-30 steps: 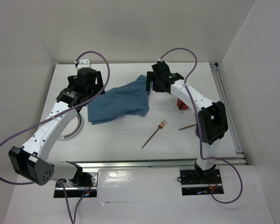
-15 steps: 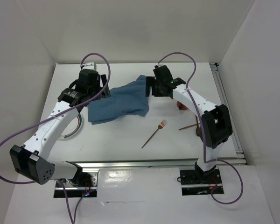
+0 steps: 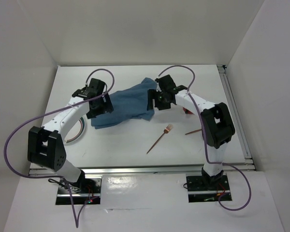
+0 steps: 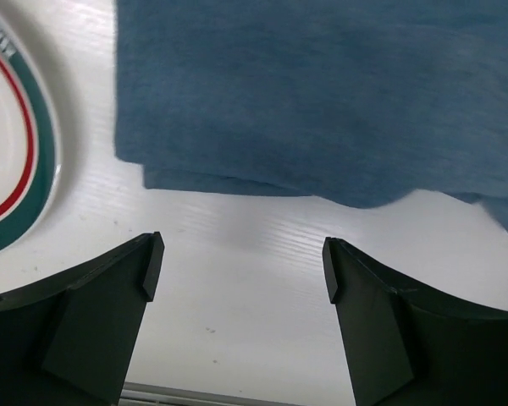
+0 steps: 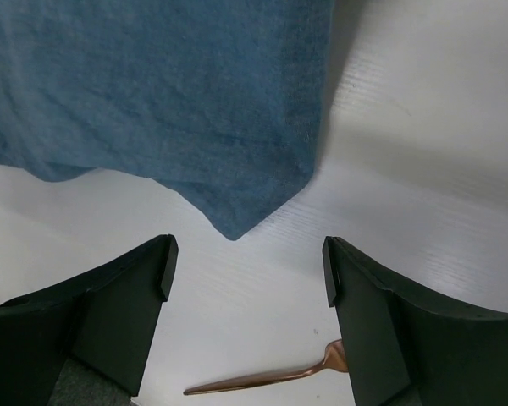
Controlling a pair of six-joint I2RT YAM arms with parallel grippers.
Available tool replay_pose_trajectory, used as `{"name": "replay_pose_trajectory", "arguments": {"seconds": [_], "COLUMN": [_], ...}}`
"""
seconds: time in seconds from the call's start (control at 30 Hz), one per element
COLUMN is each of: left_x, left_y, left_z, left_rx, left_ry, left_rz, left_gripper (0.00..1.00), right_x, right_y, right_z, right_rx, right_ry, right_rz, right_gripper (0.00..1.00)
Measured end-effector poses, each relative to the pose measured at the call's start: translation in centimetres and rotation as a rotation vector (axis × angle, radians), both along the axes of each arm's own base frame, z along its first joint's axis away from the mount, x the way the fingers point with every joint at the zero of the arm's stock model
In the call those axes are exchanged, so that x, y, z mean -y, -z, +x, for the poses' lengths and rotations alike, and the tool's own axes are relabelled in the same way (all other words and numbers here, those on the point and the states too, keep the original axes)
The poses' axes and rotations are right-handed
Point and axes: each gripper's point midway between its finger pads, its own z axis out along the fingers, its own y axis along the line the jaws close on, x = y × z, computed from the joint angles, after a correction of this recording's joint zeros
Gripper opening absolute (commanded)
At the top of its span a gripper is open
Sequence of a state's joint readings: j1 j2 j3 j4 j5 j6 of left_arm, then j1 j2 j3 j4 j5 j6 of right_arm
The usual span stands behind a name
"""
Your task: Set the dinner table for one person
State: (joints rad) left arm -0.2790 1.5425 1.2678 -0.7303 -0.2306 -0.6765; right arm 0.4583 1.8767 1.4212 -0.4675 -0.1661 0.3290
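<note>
The white dinner table carries a crumpled blue cloth mat at its middle back. My left gripper hovers open and empty over the mat's near left corner. In the left wrist view its jaws straddle bare table just in front of the mat's edge. My right gripper hovers open and empty over the mat's near right corner. In the right wrist view the mat's corner points between the jaws. A copper fork lies in front of the mat and also shows in the right wrist view.
A white plate with red and green rim rings lies at the left, partly under my left arm, and also shows in the left wrist view. A second copper utensil and a red object lie beside my right arm, mostly hidden.
Both grippers have come down and nearer, from the mat's far side to its near corners. The left arm has folded back at the elbow. The mat and fork have not moved.
</note>
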Motion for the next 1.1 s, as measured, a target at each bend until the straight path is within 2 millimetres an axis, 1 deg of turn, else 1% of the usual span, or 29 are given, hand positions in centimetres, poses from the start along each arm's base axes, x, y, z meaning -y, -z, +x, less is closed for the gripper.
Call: {"name": "replay_pose_trajectory", "arguments": {"seconds": [0.07,0.1,0.2,0.27,0.37,0.5,0.57,0.7,0.77,0.8,0.87,0.93,0.97,1.03,1.07,1.1], "left_x": [-1.7,-2.6,-4.9,-5.8,-5.9,-5.6,-5.5,-5.3,-5.2,-5.2,-5.2,-5.1,-5.1,-5.0,-5.0,-4.9], "left_y": [1.4,2.0,4.3,5.6,7.0,8.8,9.4,10.5,11.0,11.3,11.3,11.4,11.4,11.4,11.4,11.4], "left_z": [-0.6,-0.9,-2.2,-3.1,-3.4,-3.0,-2.8,-2.0,-1.6,-1.4,-1.1,-0.6,-0.3,0.0,0.2,0.3], "left_rx": [-0.044,-0.061,-0.123,-0.165,-0.211,-0.251,-0.265,-0.276,-0.285,-0.289,-0.291,-0.282,-0.279,-0.270,-0.266,-0.263], "left_ry": [-0.071,-0.104,-0.202,-0.253,-0.283,-0.289,-0.291,-0.306,-0.309,-0.309,-0.311,-0.309,-0.309,-0.313,-0.309,-0.310], "left_rz": [-0.010,-0.018,-0.045,-0.064,-0.093,-0.111,-0.116,-0.126,-0.125,-0.125,-0.125,-0.130,-0.130,-0.136,-0.141,-0.145], "left_gripper": [0.96,0.98,1.00,1.00,1.00,1.00,0.97,0.97,0.95,0.93,0.85,0.75,0.59,0.36,0.26,0.04], "right_x": [-0.1,-0.2,-0.2,-0.4,-0.5,-0.6,-0.6,-0.6,-0.6,-0.6,-0.6,-0.5,-0.4,-0.5,-0.6,-0.7], "right_y": [1.4,1.9,2.8,2.9,3.0,3.2,3.3,3.5,3.8,4.1,4.8,5.5,5.9,6.1,6.1,6.2], "right_z": [-0.3,-0.5,-1.1,-1.4,-1.5,-1.5,-1.5,-1.4,-1.4,-1.4,-1.5,-1.5,-1.5,-1.3,-1.1,-0.9], "right_rx": [-0.043,-0.062,-0.098,-0.111,-0.122,-0.132,-0.134,-0.139,-0.145,-0.151,-0.166,-0.183,-0.192,-0.195,-0.194,-0.192], "right_ry": [-0.004,-0.004,-0.002,-0.003,0.000,0.002,0.004,0.006,0.005,0.006,0.010,0.017,0.020,0.026,0.027,0.026], "right_rz": [0.007,0.012,0.029,0.042,0.053,0.063,0.065,0.069,0.069,0.067,0.062,0.058,0.057,0.068,0.073,0.079], "right_gripper": [0.85,0.85,0.85,0.85,0.85,0.85,0.85,0.85,0.85,0.85,0.84,0.80,0.78,0.74,0.67,0.62]}}
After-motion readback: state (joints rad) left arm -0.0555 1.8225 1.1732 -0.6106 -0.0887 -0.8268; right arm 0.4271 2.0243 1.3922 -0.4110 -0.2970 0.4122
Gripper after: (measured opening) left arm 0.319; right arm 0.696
